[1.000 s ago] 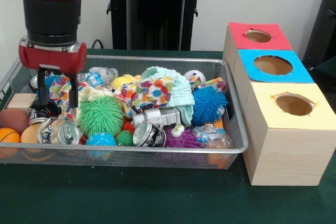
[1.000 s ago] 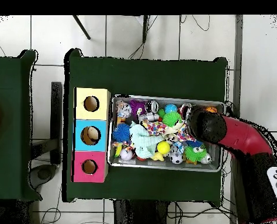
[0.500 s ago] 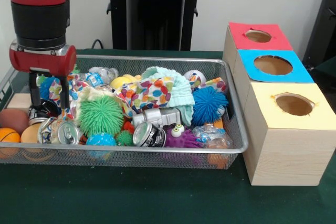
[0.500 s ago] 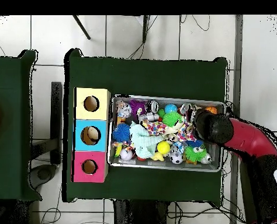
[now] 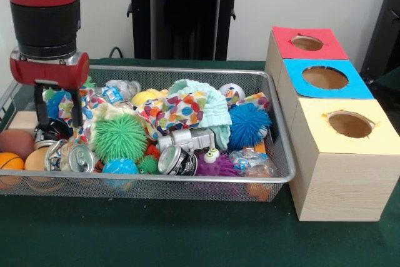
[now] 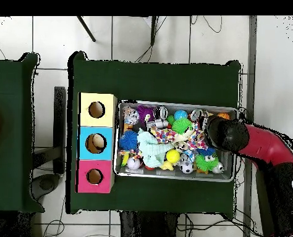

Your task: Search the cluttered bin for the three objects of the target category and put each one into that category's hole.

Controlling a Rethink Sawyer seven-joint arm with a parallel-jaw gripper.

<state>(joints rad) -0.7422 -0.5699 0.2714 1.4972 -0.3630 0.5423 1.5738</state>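
Note:
My gripper [image 5: 60, 123] hangs open over the left end of the wire mesh bin [image 5: 156, 181], its fingers [image 5: 42, 107] reaching down to a patterned cloth and a dark can, with nothing held. In the overhead view the red arm [image 6: 235, 137] covers the gripper at the bin's right end. The bin holds crushed cans [image 5: 75, 157] [image 5: 177, 161] [image 5: 190, 137], a green spiky ball [image 5: 120, 137], a blue spiky ball [image 5: 249, 124] and a spotted cloth [image 5: 181, 110]. Beside the bin stand three boxes with round holes: red [image 5: 307, 43], blue [image 5: 325, 78], yellow [image 5: 350, 124].
Orange balls [image 5: 9, 162], a brown ball [image 5: 15, 143] and a wooden block [image 5: 25, 120] crowd the bin's left corner. A mint cloth [image 5: 209, 101] lies in the middle. In the overhead view the boxes [image 6: 96, 143] line the bin's left side on the green table [image 6: 155, 77].
The arm has shifted toward the bin's left end in the front view over the last second and has hardly moved in the last half second. The fingers stay apart.

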